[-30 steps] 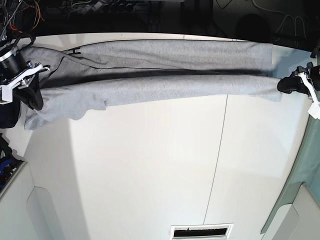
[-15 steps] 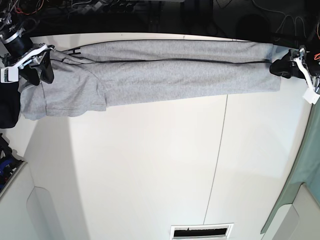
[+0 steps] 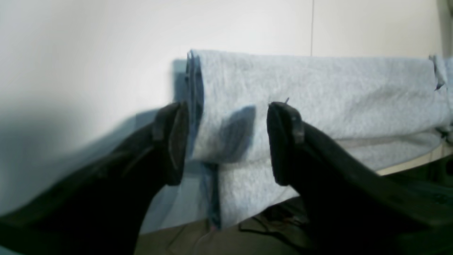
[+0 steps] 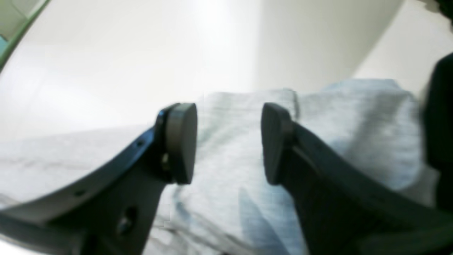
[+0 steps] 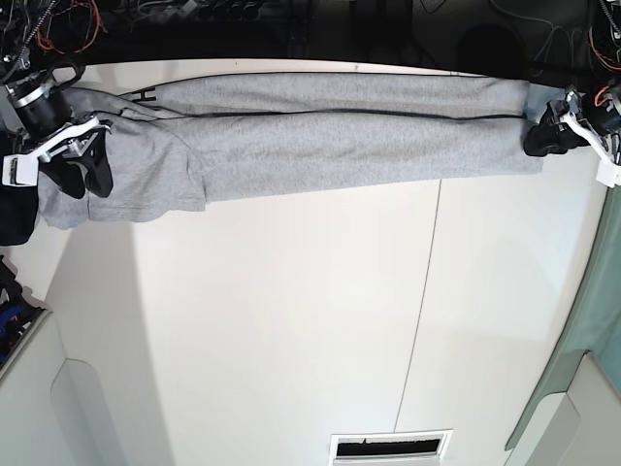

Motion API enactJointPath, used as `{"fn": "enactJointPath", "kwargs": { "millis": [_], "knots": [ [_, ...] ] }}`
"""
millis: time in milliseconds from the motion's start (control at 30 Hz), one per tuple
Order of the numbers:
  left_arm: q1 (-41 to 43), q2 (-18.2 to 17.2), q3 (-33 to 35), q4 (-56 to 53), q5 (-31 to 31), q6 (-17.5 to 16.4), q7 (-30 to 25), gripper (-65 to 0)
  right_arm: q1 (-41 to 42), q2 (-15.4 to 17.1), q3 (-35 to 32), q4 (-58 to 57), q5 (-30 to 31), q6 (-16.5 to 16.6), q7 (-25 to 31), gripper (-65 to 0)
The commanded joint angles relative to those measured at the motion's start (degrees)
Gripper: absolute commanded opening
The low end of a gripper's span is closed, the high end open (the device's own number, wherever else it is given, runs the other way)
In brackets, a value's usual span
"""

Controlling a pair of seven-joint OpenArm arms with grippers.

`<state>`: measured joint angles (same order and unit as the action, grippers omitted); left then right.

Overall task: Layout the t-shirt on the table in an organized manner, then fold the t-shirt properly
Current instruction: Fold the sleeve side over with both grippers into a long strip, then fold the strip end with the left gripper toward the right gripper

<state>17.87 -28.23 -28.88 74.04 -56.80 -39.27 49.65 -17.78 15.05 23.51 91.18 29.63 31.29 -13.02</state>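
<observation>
With both tools spread open and empty, we hover our left tool (image 3: 226, 141) over the hem end and our right tool (image 4: 228, 141) over the sleeve end of the t-shirt (image 5: 320, 131), lying as a long folded band across the tabletop (image 5: 291, 320), evidently for another fold.

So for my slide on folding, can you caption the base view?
Grey t-shirt folded into a long band along the far edge of the white table, with the left gripper and right gripper open at its ends.
</observation>
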Motion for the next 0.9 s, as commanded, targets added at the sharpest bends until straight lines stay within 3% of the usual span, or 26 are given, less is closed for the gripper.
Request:
{"fn": "enactJointPath", "kwargs": {
  "millis": [0,100,333,667,733,867],
  "knots": [
    [-0.7,-0.7,-0.5,-0.1,-0.3,-0.4,-0.9,-26.7,0.3,0.0,0.3,1.0,1.0,0.2,0.3,-35.7],
    [-2.0,0.3,-0.4,-2.1,4.5,0.0,-1.8,-26.7,0.2,-1.7,0.3,0.9,0.2,0.2,-1.8,-35.7],
    [-1.8,1.5,-0.4,-3.3,6.5,1.1,-2.2,-26.7,0.2,-1.9,0.0,-4.3,-1.1,0.1,-1.9,-35.7],
    [0.2,3.8,-0.3,-3.3,5.2,1.1,1.6,-26.7,0.2,-1.9,-1.1,-12.0,-1.1,0.3,-1.8,-35.7],
    [1.0,3.8,-0.3,-3.3,5.1,-0.7,2.8,-26.7,0.2,-1.9,-1.1,-12.0,-1.1,0.3,-1.8,-35.7],
    [1.3,3.8,-0.3,-3.3,1.6,-0.7,5.3,-26.8,0.7,-1.9,-1.1,-12.0,-1.1,0.3,-1.8,-35.7]
  ]
}}
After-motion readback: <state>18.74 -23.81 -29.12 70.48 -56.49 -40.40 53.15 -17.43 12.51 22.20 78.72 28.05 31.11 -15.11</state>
